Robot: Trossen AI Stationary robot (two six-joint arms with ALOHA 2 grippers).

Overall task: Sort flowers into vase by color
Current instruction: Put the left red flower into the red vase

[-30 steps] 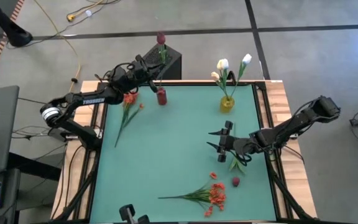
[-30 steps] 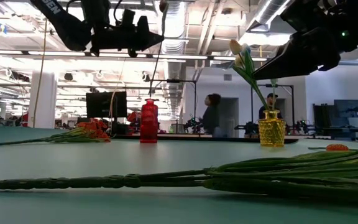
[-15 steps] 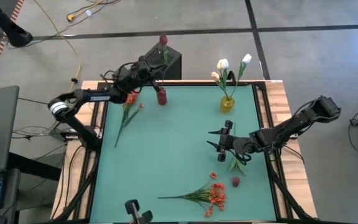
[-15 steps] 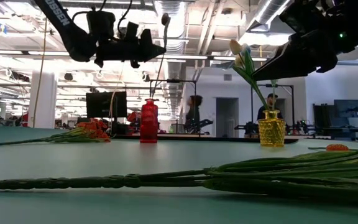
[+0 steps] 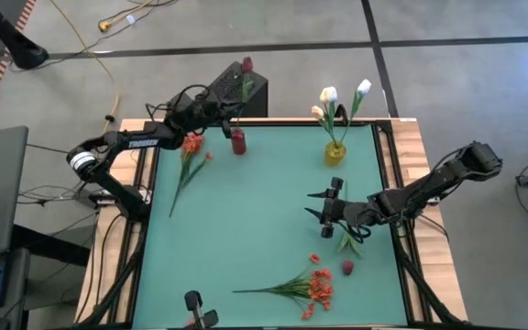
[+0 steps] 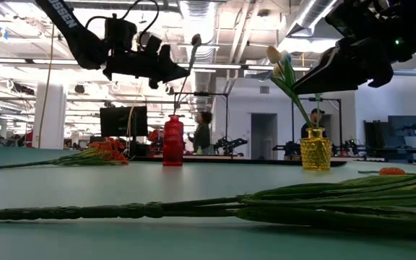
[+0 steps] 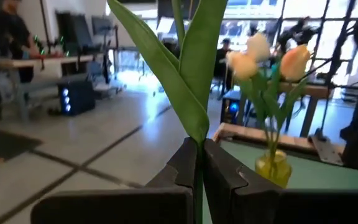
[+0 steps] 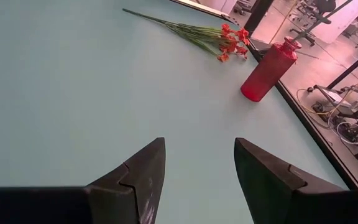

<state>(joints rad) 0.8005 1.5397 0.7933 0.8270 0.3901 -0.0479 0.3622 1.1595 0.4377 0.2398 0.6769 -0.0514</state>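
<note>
— Holding the dark red flower (image 5: 245, 70) by its stem: left gripper (image 5: 225, 117), fingers (image 7: 188, 163) clenched on the green stalk, up at about 11 o'clock on the desk (image 5: 246, 220), just beside and above the red vase (image 5: 238, 141). Bud leaning out past the far edge, stem slanting down toward the vase mouth; cannot tell whether the tip is inside.

— And at table height?

— Same stalk (image 6: 186, 68) tilted over the red vase (image 6: 172, 141), gripper (image 6: 172, 72) well above the vase rim. Bud dark against the ceiling lights.

— Right side?

— Right gripper (image 5: 325, 208) hovering at about 3 o'clock, fingers (image 8: 143, 168) half open and gripping nothing, bare desk surface between them. Just beside it toward 5 o'clock, a few green leaves (image 5: 348, 240) lying flat.

— Other flowers?

— White flowers (image 5: 335, 101) standing in the yellow vase (image 5: 335, 152) at about 1 o'clock, leaning outward. One red-orange stem (image 5: 188, 163) lying flat at about 10 o'clock, blooms near the left arm. Red-orange bunch (image 5: 305, 286) lying at about 5 o'clock near the front edge, with loose petals and a small dark red bud (image 5: 346, 267) close by, apart from the bunch.

— Anything else?

— A person (image 6: 203, 132) in the room beyond the desk, seen between the two vases.
</note>
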